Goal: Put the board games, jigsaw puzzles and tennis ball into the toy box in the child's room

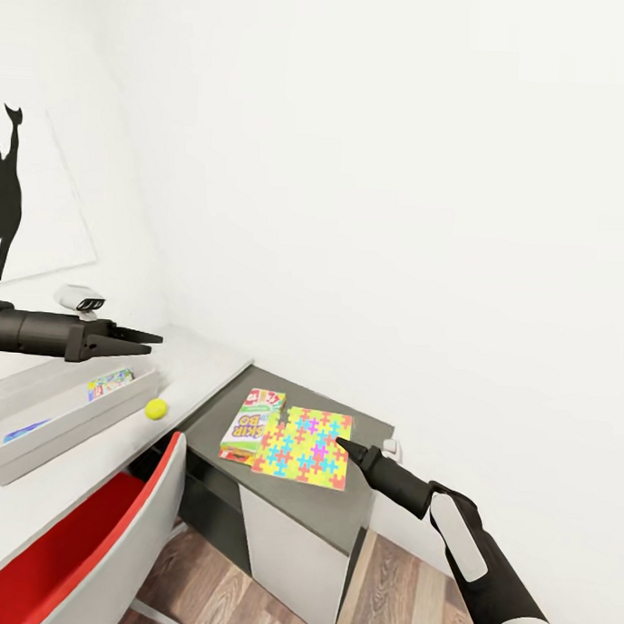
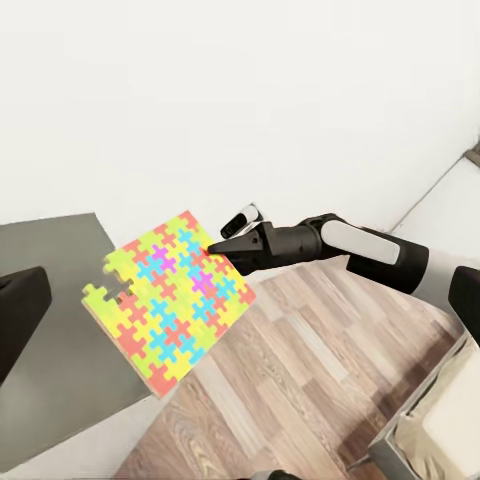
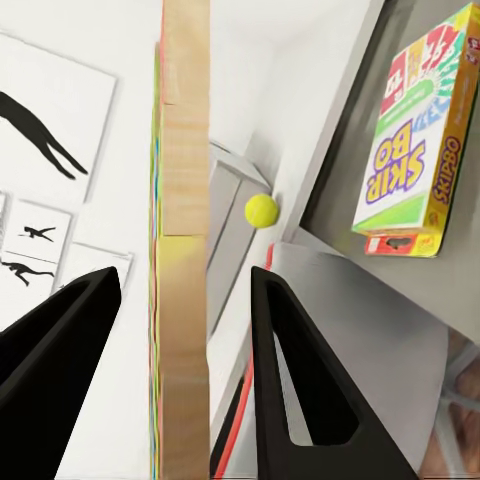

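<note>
So my right pincer has a jigsaw puzzle edge-on between its fingers, over the grey cabinet; can't tell if they touch it. Skip-Bo game beside it, tennis ball further out; both need binning. Toy box under my empty, wide open left pincer already holds a few.

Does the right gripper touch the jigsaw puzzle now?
Cannot tell. In the right wrist view the jigsaw puzzle stands edge-on between the fingers of the right gripper.
</note>
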Controlling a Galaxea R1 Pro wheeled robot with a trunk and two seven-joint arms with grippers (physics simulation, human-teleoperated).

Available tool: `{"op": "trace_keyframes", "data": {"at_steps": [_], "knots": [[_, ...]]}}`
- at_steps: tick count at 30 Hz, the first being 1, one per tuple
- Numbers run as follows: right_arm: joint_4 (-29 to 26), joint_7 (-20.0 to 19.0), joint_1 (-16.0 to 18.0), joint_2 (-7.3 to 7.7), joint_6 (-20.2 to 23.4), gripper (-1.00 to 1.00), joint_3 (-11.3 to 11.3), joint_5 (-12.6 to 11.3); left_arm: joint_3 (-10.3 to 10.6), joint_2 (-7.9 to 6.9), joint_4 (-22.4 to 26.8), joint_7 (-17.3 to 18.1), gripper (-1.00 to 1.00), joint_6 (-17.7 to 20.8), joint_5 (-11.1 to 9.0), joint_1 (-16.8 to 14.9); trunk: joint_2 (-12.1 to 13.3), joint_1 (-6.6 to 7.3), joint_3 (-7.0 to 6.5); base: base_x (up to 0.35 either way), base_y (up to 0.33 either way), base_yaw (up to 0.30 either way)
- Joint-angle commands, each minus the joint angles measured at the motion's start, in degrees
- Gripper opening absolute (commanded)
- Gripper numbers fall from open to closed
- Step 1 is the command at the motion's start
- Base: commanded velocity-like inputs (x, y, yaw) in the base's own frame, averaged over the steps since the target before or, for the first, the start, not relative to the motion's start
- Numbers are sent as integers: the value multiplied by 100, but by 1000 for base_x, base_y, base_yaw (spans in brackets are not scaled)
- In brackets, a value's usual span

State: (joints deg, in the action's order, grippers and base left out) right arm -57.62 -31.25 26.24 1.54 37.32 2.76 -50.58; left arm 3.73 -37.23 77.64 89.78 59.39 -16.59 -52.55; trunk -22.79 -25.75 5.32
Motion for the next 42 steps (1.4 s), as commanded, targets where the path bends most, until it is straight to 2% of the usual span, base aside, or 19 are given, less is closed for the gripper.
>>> {"op": "trace_keyframes", "data": {"at_steps": [1, 18, 42], "knots": [[-4, 5, 4, 5, 28, -100, 5, -38, 14, -4, -3, 22, 100, 61, -3, -10, -13, -4, 12, 0, 0, 192], [-10, 6, 4, -15, 21, -100, 14, -31, -5, -4, -11, 22, 100, 61, -11, 25, -13, -4, 9, 0, 0, 36], [-4, 13, 4, -38, 21, -100, 14, -31, -12, -12, -21, 22, 100, 61, -11, 34, -13, -4, 9, 0, 0, 270]]}}
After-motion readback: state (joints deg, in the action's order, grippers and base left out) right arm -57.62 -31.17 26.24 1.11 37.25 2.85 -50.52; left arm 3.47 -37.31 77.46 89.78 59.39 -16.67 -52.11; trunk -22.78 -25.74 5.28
